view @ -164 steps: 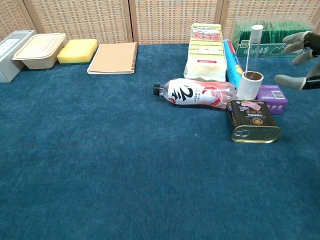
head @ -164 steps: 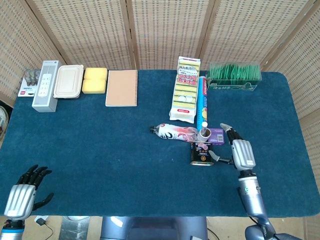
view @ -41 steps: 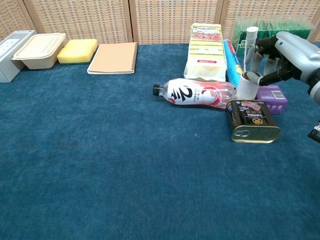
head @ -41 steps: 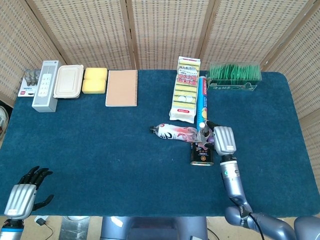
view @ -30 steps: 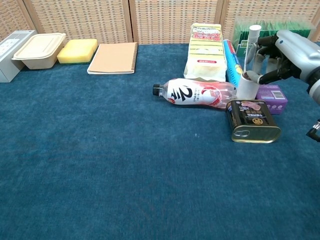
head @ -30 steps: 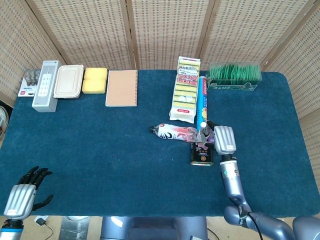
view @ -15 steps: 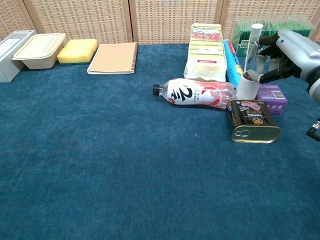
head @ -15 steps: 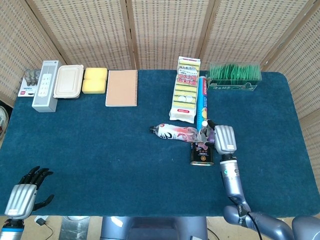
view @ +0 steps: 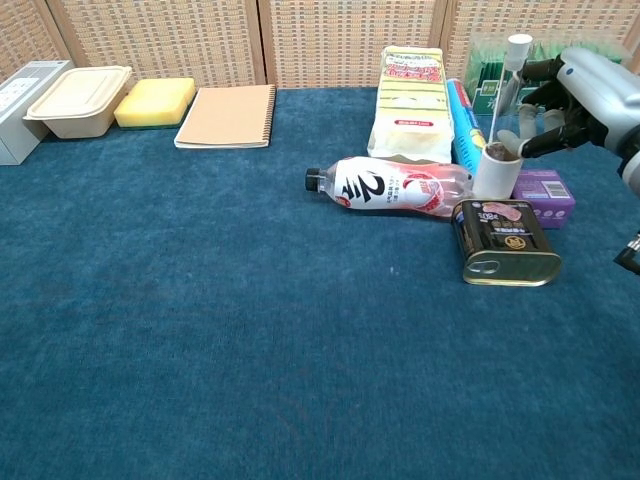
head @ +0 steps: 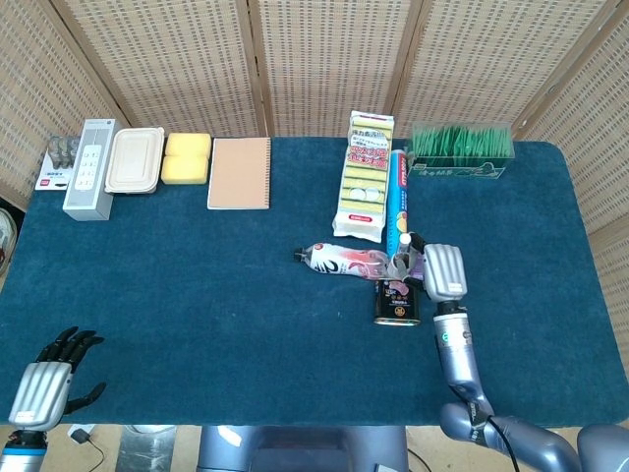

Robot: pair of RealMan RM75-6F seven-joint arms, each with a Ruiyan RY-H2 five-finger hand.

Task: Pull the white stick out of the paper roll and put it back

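— What sits on the surface (view: 200, 330), left to right?
— One left hand (head: 41, 388) at the near corner, fingers apart, empty. Then one bottle (view: 395, 186) lying down, one tin (view: 505, 242), one paper roll (view: 498, 170) standing upright.
— And the stick?
— One white stick (view: 508, 82), its lower end in the roll, the right hand's fingers around it below the top.
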